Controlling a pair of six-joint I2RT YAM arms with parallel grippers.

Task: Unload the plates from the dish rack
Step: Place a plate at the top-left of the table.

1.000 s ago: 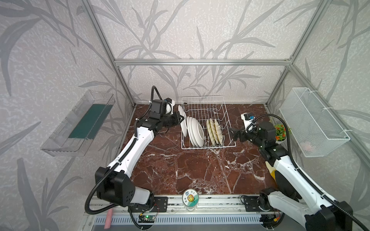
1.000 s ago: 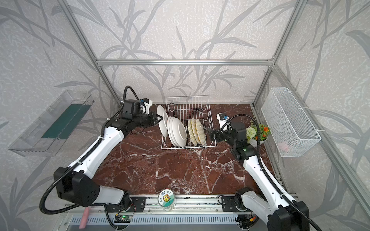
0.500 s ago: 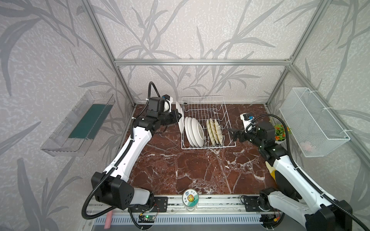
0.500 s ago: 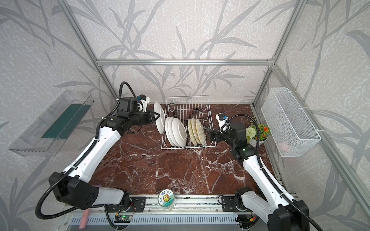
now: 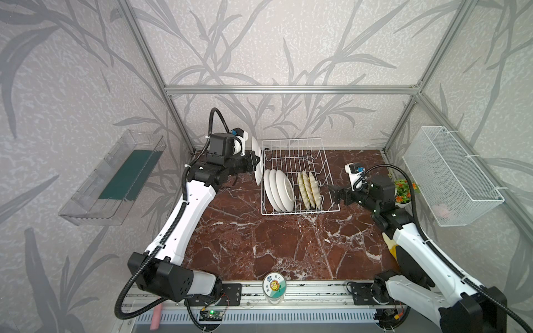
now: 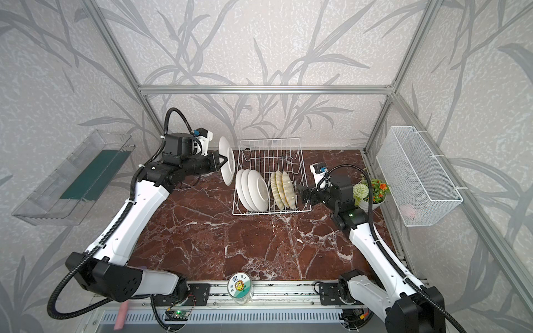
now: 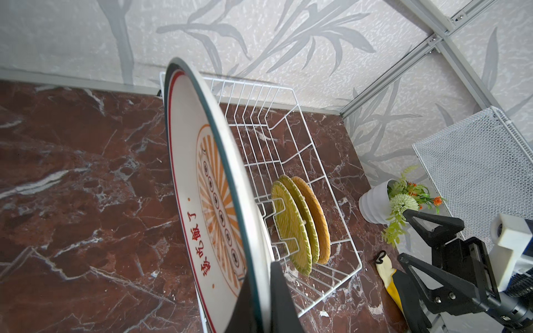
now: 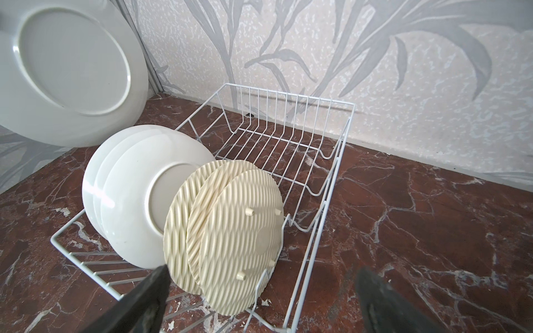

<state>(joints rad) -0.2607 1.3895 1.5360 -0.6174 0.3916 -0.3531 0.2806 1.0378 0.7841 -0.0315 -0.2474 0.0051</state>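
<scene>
The white wire dish rack [image 5: 294, 142] [image 6: 271, 141] stands at the back of the marble table. My left gripper [image 5: 257, 165] [image 6: 223, 161] [image 7: 261, 276] is shut on the rim of one white plate [image 5: 256, 157] [image 6: 226, 164] [image 7: 202, 201] with an orange sunburst face, held upright in the air just left of the rack. Three white plates [image 5: 278, 190] [image 8: 129, 187] and three woven tan plates [image 5: 310, 190] [image 8: 230, 230] stand in the rack. My right gripper [image 5: 331, 191] [image 8: 261, 274] is open at the rack's right side, facing the woven plates and touching nothing.
A potted plant [image 5: 402, 190] stands behind my right wrist, and a yellow item [image 7: 386, 274] lies on the table by the right arm. A white mesh basket [image 5: 450, 176] hangs on the right wall, a clear tray [image 5: 115, 176] on the left. A jar [image 5: 274, 288] sits at the front edge.
My left gripper has lifted the white plate up from the rack's left side and slightly leftward. The right arm has stayed still with its jaws open.
</scene>
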